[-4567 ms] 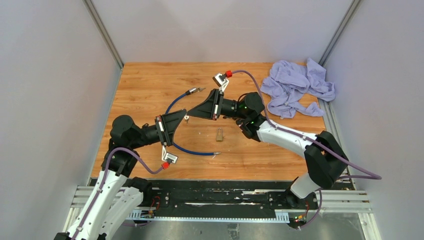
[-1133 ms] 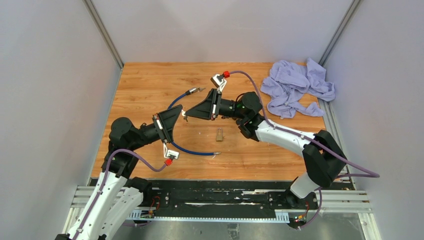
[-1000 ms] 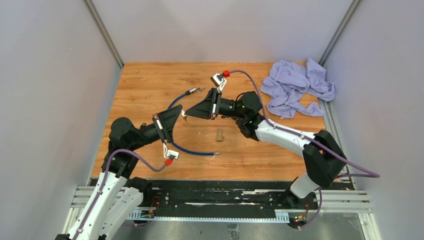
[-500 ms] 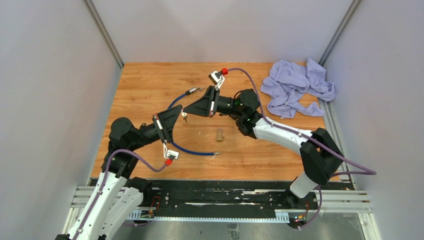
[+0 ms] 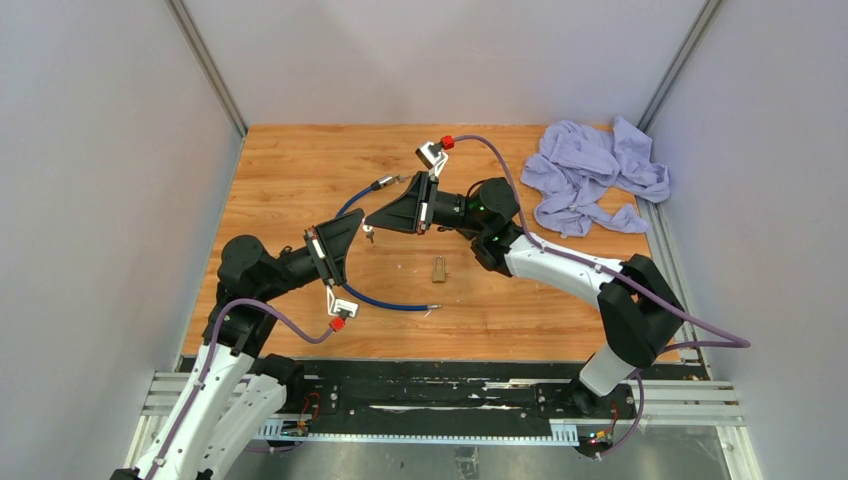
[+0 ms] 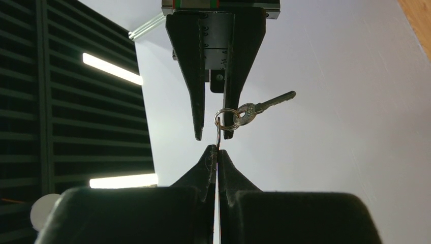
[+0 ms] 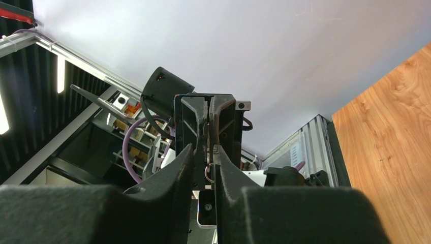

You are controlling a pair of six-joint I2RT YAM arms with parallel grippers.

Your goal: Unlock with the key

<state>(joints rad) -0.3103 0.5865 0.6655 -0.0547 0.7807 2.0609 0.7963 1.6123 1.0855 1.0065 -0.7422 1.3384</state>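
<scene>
My left gripper (image 5: 366,233) is held above the table, shut on the edge-on blade of a key (image 6: 218,137). That key's ring (image 6: 226,119) carries a second silver key (image 6: 267,105) sticking out to the right. My right gripper (image 5: 373,221) faces the left one tip to tip. Its fingers (image 6: 197,101) are open and stand either side of the ring, which also shows in the right wrist view (image 7: 208,172). The small brass padlock (image 5: 438,268) lies on the wooden table (image 5: 290,160), free of both grippers.
A blue cable (image 5: 385,300) with metal ends curves across the table under both grippers. A crumpled lilac cloth (image 5: 590,180) lies at the back right corner. Grey walls close in the table on three sides.
My right gripper has moved left and slightly away, closing in on the key ring held by my left gripper. Since the earliest frame the left gripper has lifted and tilted a little.
</scene>
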